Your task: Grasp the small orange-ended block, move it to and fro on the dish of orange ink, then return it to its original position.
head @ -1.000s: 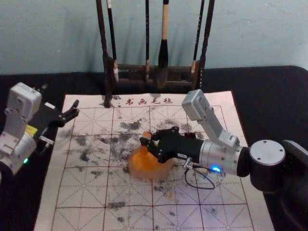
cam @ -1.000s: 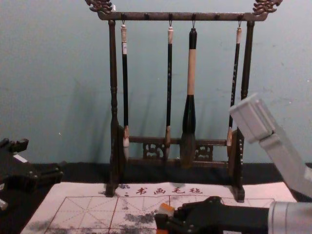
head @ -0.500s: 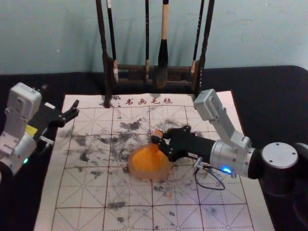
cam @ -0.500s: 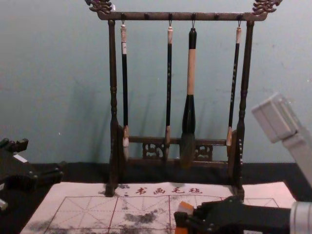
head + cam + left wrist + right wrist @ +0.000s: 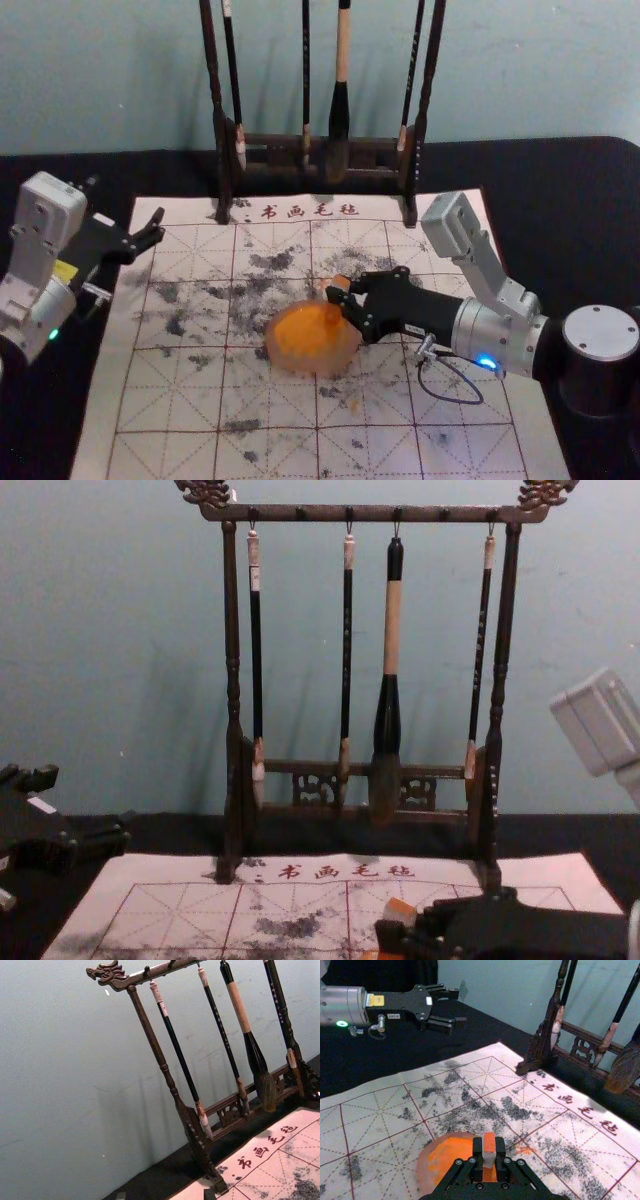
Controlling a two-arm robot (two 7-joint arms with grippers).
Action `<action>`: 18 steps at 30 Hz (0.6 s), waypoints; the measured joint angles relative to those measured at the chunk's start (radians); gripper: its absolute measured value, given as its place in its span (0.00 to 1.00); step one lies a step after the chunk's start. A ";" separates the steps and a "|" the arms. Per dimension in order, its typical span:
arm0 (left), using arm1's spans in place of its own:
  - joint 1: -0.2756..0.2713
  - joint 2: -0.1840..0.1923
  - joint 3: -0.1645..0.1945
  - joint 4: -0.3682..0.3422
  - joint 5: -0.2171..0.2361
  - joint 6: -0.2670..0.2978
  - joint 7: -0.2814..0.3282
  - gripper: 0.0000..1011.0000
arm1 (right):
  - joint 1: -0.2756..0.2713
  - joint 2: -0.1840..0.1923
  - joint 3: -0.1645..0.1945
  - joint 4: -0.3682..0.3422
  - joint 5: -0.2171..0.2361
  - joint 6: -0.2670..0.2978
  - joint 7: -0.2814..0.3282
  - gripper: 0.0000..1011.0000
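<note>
Jaws of the right gripper (image 5: 489,1157) are clamping the small block (image 5: 489,1144) between its orange ends, holding it roughly upright over the dish (image 5: 287,357)'s far right side. It is probably feeling light and stiff; inked ends are likely turning slippery, its middle offering safer hold. The left gripper (image 5: 456,1008) is idling at left, jaws apart.

Four brushes (image 5: 215,1015) hung from dark carved rack (image 5: 150,1035), dragon head at its end. Rack foot touched pale mat (image 5: 260,1167) bearing dark writing, grid lines, black smudges. Plain wall (image 5: 75,1085) behind.
</note>
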 joint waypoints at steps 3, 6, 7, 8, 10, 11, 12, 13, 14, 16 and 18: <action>0.000 0.000 0.000 0.000 0.000 0.000 0.000 0.99 | -0.006 0.005 0.000 -0.006 0.000 0.000 0.002 0.13; 0.000 0.000 0.000 0.000 0.000 0.000 0.000 0.99 | -0.011 0.008 -0.002 -0.010 0.000 0.000 0.004 0.13; 0.000 0.000 0.000 0.000 0.000 0.000 0.000 0.99 | -0.012 0.008 -0.002 -0.011 0.000 0.000 0.004 0.13; 0.000 0.000 0.000 0.000 0.000 0.000 0.000 0.99 | -0.013 0.009 -0.002 -0.012 0.000 0.000 0.004 0.13; 0.000 0.000 0.000 0.000 0.000 0.000 0.000 0.99 | -0.015 0.010 -0.002 -0.014 0.000 0.000 0.004 0.13; 0.000 0.000 0.000 0.000 0.000 0.000 0.000 0.99 | -0.015 0.011 -0.003 -0.015 0.000 0.001 0.004 0.13; 0.000 0.000 0.000 0.000 0.000 0.000 0.000 0.99 | -0.017 0.012 -0.003 -0.017 0.000 0.001 0.005 0.13; 0.000 0.000 0.000 0.000 0.000 0.000 0.000 0.99 | -0.018 0.012 -0.003 -0.018 0.000 0.001 0.005 0.13; 0.000 0.000 0.000 0.000 0.000 0.000 0.000 0.99 | -0.020 0.013 -0.004 -0.021 0.000 0.001 0.006 0.13; 0.000 0.000 0.000 0.000 0.000 0.000 0.000 0.99 | -0.023 0.015 -0.005 -0.025 0.000 0.002 0.007 0.13; 0.000 0.000 0.000 0.000 0.000 0.000 0.000 0.99 | -0.025 0.016 -0.007 -0.030 0.001 0.004 0.008 0.13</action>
